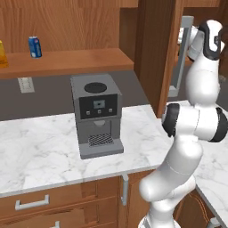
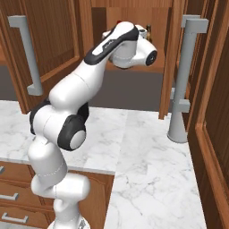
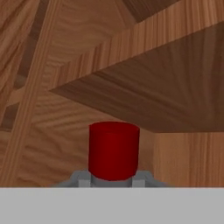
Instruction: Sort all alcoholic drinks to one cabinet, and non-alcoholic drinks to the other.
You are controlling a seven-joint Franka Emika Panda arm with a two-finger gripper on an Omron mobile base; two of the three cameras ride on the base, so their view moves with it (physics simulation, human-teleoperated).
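In the hand view a red cylindrical drink stands close and centred, my grey gripper fingers just below at its sides, with wooden cabinet walls and a shelf behind it. My gripper [image 2: 142,32] reaches into the open right-hand cabinet and is shut on this drink; the fingers show at either side of its lower end. A bit of the red drink [image 2: 120,21] peeks above my forearm. The blue soda can [image 1: 35,46] stands upright on the shelf of the left cabinet [image 1: 75,60]. The yellow juice carton [image 1: 2,54] is at that shelf's far left, cut off by the picture's edge.
A grey coffee machine [image 1: 97,116] sits on the marble counter [image 1: 40,151] below the left cabinet. Open wooden cabinet doors with long grey handles [image 2: 184,80] [image 2: 27,53] flank my arm on both sides. Drawers run under the counter.
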